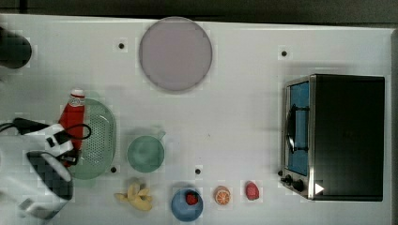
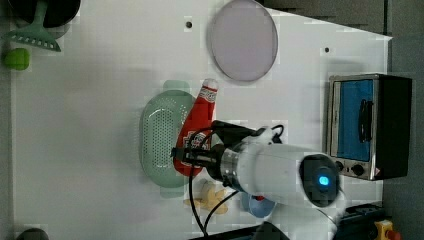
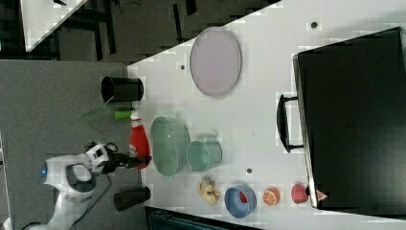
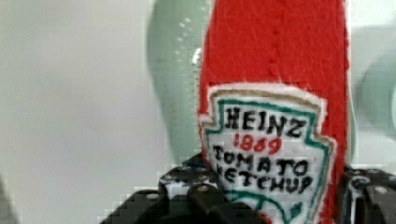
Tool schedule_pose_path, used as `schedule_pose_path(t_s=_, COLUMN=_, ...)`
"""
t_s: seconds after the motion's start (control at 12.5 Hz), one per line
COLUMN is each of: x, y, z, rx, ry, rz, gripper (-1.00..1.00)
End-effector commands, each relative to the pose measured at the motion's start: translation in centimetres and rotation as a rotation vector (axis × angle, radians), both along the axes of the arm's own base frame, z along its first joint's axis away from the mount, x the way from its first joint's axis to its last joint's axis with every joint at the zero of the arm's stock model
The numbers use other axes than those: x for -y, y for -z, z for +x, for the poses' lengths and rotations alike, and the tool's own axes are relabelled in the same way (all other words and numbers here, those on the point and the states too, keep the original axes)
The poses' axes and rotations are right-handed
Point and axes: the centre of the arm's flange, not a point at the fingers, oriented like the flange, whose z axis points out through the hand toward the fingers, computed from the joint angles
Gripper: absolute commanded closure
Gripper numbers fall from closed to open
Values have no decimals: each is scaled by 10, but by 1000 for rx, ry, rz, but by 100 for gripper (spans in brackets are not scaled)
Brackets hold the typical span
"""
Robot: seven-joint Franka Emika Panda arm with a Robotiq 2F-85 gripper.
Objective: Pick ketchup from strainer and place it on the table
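The robot's black gripper [image 2: 184, 154] is clamped on the base of the soft red ketchup bottle with white cap and label [image 2: 198, 118], which reaches from its fingers across the pale green perforated oval strainer [image 2: 159, 136]. The pick looks made; next, the bottle must be carried clear of the rim and lowered onto the white table [image 2: 90, 120].

The arm reaches in from the top view's lower left, its white forearm angled up toward the wrist. The gripper [image 2: 181, 156] has its jaws partly closed around the lower body of the ketchup [image 2: 199, 121], clamped right at the label. In the wrist view the dark fingers [image 4: 198, 198] sit either side of the ketchup. A black cable loops off the wrist.
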Motion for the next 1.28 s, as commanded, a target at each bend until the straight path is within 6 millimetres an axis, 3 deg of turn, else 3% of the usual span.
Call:
schedule_pose_path(t_s=0.08, x=8, y=-40, z=25, rx=-2, ry=102, rz=9, gripper=-19)
schedule_pose_path(t_s=0.32, x=44, y=-82, z=67, rx=-11, ry=91, rz=-34, gripper=-19)
schedule_pose_path(t_s=0.56, x=106, y=-106, z=108, rx=-47, ry=92, rz=-76, gripper=-19)
schedule_pose_path(t_s=0.96, x=240, y=-109, z=158, rx=-36, ry=146, rz=-109, gripper=-19)
schedule_pose_path(t_s=1.28, x=339, y=-96, z=171, rx=-56, ry=99, rz=-124, gripper=-19)
